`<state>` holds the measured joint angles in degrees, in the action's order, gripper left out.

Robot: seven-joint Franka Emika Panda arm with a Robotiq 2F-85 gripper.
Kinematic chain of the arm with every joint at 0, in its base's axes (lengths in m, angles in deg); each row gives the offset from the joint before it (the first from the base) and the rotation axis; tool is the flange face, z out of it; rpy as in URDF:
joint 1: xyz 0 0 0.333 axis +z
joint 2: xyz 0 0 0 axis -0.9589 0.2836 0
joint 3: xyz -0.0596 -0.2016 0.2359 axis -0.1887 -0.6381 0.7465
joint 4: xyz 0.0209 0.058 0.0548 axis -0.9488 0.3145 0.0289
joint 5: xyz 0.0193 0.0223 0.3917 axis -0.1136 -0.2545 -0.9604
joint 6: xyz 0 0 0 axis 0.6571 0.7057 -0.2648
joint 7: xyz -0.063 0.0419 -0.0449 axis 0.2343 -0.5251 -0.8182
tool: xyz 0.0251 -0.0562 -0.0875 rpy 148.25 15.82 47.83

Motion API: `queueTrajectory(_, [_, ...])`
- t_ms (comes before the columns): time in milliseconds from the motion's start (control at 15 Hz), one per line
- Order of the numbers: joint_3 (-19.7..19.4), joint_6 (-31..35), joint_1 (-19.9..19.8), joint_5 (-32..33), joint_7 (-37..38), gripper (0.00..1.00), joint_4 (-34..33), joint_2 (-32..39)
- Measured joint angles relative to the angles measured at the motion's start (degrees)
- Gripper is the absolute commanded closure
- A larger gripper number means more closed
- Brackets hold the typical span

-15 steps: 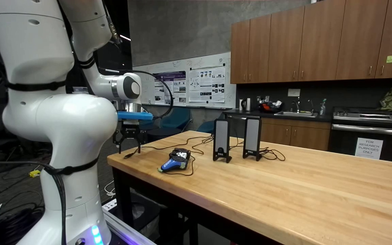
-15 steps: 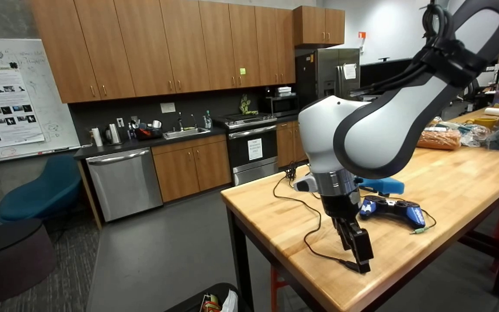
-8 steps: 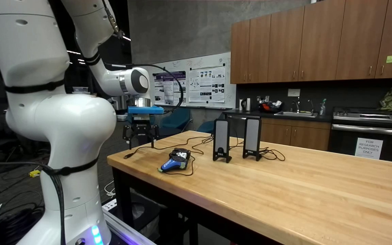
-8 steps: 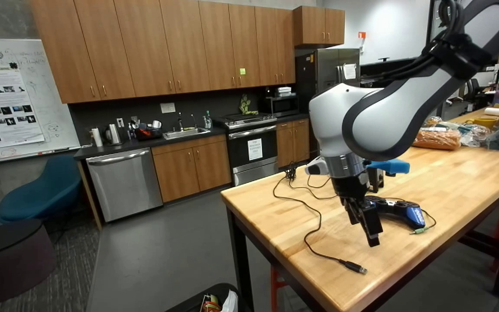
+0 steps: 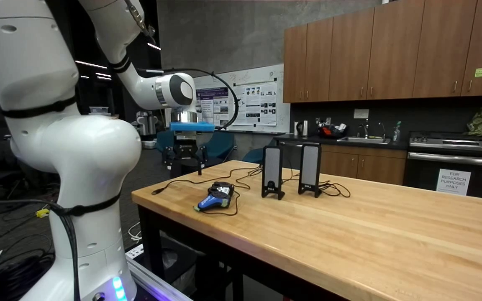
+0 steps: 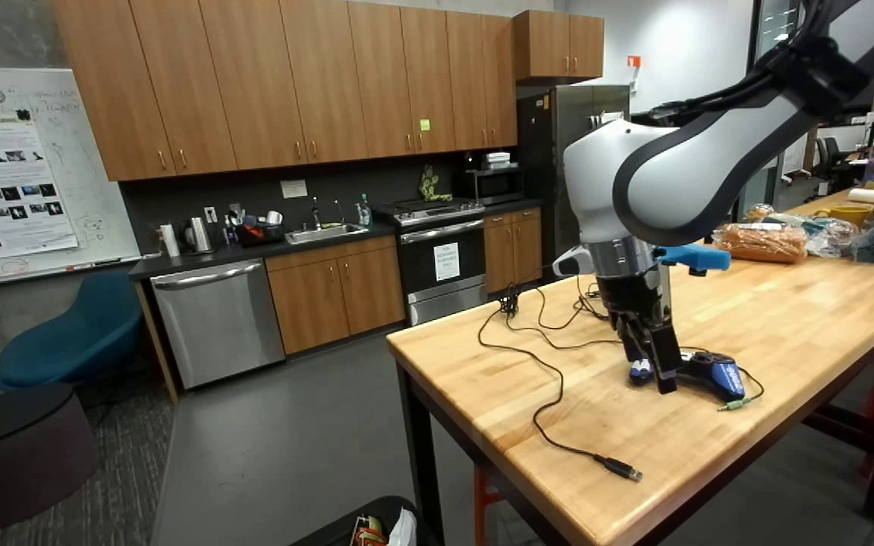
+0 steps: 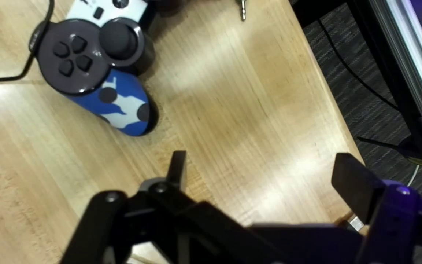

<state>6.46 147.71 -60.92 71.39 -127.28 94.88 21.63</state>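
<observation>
USB plug [image 5: 157, 191]: lies flat near tabletop [image 5: 349, 234] corner by robot base [image 5: 86, 267], seen in both exterior views. Gripper [image 5: 184, 169]: above same end of tabletop, fingers spread wide apart. Game controller [image 5: 216, 197], blue and black: resting nearer long robot-side edge, close to gripper, apart from fingers in wrist view. Left speaker [image 5: 272, 169], right speaker [image 5: 310, 167]: both upright, side by side, nearer far edge. Looped cable [image 5: 329, 184] beside right speaker.
</observation>
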Motion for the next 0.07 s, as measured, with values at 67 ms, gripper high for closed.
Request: queueTrajectory(67, [-0.06, -0.3, 0.0, 0.0, -0.12, 0.0, 0.0, -0.44])
